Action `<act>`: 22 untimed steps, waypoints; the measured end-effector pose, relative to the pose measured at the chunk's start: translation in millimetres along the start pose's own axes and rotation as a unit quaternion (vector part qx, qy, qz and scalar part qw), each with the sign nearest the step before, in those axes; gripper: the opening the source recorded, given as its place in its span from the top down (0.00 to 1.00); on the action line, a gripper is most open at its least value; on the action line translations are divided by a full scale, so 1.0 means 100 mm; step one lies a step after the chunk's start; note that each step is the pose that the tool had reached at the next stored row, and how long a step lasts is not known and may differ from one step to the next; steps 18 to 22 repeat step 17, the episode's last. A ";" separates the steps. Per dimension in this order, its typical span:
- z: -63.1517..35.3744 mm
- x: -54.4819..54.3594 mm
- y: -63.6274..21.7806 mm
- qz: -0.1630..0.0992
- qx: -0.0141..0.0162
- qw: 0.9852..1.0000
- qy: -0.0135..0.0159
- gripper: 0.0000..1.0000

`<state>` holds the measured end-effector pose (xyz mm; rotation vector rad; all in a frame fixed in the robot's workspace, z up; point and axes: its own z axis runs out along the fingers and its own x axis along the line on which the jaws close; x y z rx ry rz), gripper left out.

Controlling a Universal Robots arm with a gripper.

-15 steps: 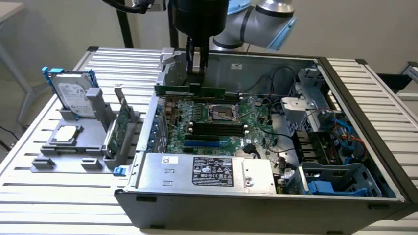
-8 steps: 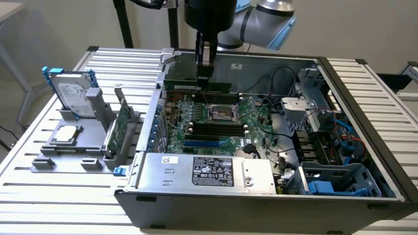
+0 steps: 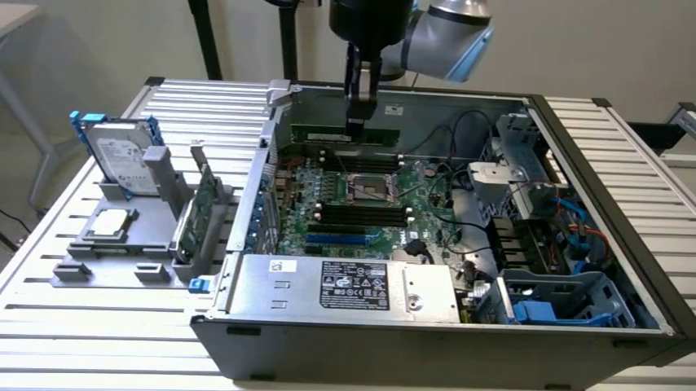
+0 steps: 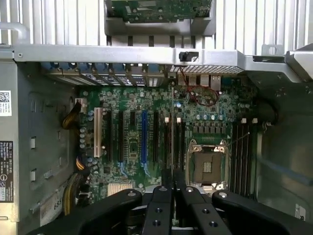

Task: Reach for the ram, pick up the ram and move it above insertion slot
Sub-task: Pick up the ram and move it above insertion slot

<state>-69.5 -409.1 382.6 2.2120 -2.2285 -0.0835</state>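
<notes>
gripper (image 3: pixel 360 122) vertical, clamping ram (image 3: pixel 344 133) above motherboard (image 3: pixel 359 204)

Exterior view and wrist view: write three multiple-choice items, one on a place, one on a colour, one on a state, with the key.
1. The hard drive stands:
A. on the motherboard
B. on the grey holder, at the exterior view's left of the case
C. on the floor

2. One long slot among the black ones is:
A. blue
B. red
C. yellow

3. The ram is:
A. lying on the holder
B. held by the gripper over the motherboard
C. lying on the floor

Key: B, it stands upright outside the case; A, plainly blue; B, the fingers clamp it above the board.
</notes>
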 end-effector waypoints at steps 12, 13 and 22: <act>-0.010 -0.01 -0.331 0.001 -0.003 1.000 0.000 0.87; -0.010 -0.01 -0.331 0.001 -0.003 1.000 0.000 0.87; -0.011 -0.01 -0.331 0.001 -0.003 1.000 0.000 0.87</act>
